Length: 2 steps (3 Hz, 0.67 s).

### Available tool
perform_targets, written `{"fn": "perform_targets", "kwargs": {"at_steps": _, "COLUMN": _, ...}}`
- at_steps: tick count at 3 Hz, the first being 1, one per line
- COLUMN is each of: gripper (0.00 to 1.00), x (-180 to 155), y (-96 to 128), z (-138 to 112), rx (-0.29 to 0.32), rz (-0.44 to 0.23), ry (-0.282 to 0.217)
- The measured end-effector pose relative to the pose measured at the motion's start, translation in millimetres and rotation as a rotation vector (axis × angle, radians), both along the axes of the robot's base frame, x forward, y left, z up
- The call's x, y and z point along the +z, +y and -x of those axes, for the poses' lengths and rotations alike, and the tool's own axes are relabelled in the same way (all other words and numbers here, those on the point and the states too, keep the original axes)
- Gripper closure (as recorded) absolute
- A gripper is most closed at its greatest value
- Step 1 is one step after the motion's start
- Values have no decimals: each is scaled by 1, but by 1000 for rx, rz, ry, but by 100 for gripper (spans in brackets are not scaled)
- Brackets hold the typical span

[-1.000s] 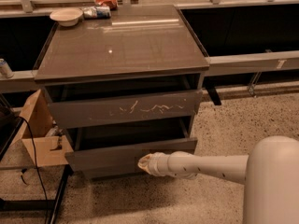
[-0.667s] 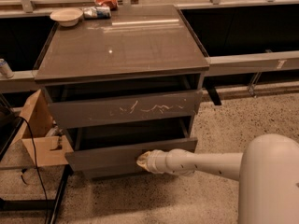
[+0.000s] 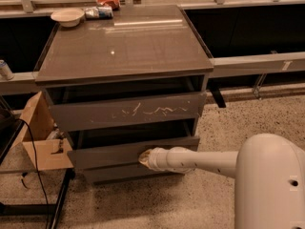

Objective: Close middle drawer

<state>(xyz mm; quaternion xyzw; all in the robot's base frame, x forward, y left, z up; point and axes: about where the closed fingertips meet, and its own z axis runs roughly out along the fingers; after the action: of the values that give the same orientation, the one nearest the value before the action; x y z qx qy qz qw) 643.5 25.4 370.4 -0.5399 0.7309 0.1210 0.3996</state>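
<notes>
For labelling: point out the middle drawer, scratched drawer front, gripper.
plain grey-brown middle drawer (image 3: 105, 155): camera view, front panel.
white-scratched grey drawer front (image 3: 126, 111): camera view, centre.
gripper (image 3: 143, 157): camera view, tip, at middle drawer.

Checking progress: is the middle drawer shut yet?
Open: the middle drawer stands out from the cabinet; the tool is at its front.

white shallow bowl (image 3: 67, 16) at back-left corner of glossy grey-brown cabinet top (image 3: 124, 46) | crumpled silvery packet (image 3: 98, 12) just beside bowl, red-orange bag (image 3: 108, 1) behind packet | grey-brown drawer front with white scratch marks (image 3: 128, 111) | open brown cardboard box (image 3: 40, 137) left of cabinet on speckled stone floor (image 3: 248, 113) | thin black cable (image 3: 33, 161) crossing box
</notes>
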Motion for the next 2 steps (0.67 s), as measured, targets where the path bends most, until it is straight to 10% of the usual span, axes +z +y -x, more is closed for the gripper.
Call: {"fn": "perform_targets", "kwargs": {"at_steps": 2, "gripper": 100, "x": 7, "y": 0, "z": -25, "rx": -4, "rz": 24, "ry": -52}}
